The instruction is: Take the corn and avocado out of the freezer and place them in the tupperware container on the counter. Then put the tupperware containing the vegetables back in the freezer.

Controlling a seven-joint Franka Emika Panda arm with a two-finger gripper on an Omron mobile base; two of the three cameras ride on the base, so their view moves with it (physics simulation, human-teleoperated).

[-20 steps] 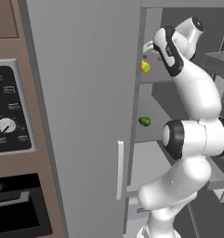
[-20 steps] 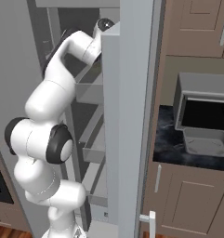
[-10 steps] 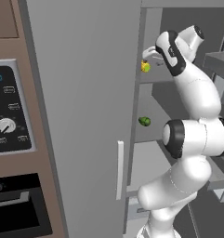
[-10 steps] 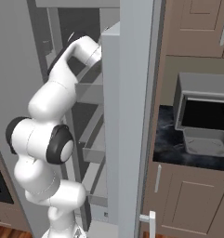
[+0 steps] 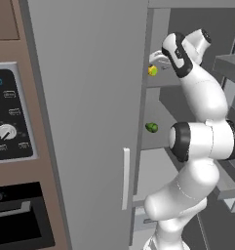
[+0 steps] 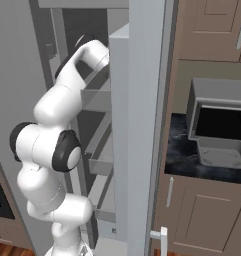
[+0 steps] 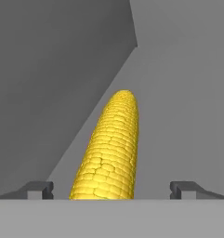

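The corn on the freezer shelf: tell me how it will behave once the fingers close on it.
The corn looks like a stiff cob, so it should hold its shape. Its round, tapered body may roll or slide out towards the thin end. It lies lengthwise between the open gripper's fingertips, so a squeeze across the middle seems workable.

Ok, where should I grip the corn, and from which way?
Grip the corn across its thick near half, coming straight along the line the hand already faces. In the hand view the cob runs lengthwise between the open fingers, tapering away, so they would likely close on its round sides.
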